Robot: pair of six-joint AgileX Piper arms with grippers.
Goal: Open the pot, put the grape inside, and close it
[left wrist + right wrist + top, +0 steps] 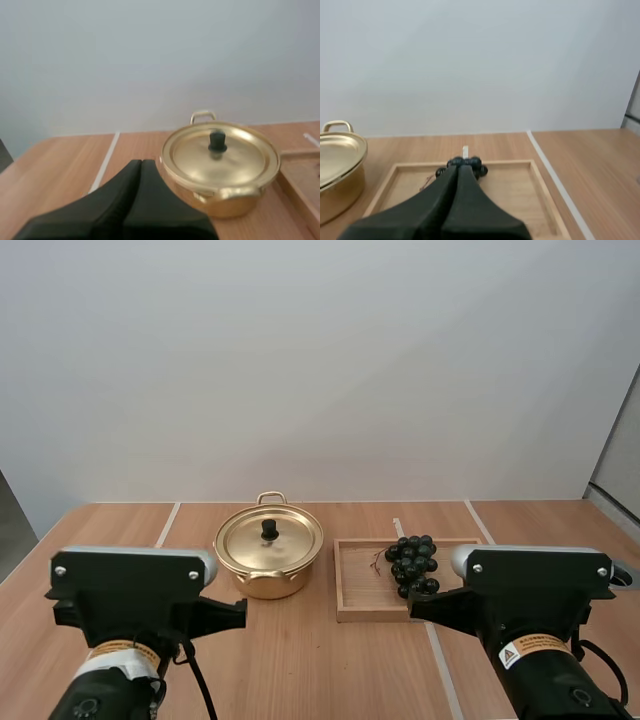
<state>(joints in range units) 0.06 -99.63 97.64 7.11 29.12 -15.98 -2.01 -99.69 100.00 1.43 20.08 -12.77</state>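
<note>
Plainly, the opening move falls to my left arm. My left gripper point(141, 162) has its two fingers pressed together into one dark wedge, holding nothing, and hangs low over the table point(300, 660). From it the pot point(300, 580) sits at about one o'clock, near but apart. The lid point(250, 540) is seated flat on the pot, and the black knob point(269, 529) stands upright at its centre. The pot's handles point(271, 497) lie at twelve and six, so the knob is open to a reach from either side.

Just beside the pot, at its three o'clock, lies the wooden tray point(358, 592); I cannot tell whether the two touch. The grapes point(413, 565) rest on the tray as a compact dark bunch. My right gripper point(461, 167), likewise closed on nothing, points straight at them, so they lie at its twelve o'clock, near.

I judge the left arm nearer the lid and the right nearer the grapes. The left fingers must spread before they can take the knob.
</note>
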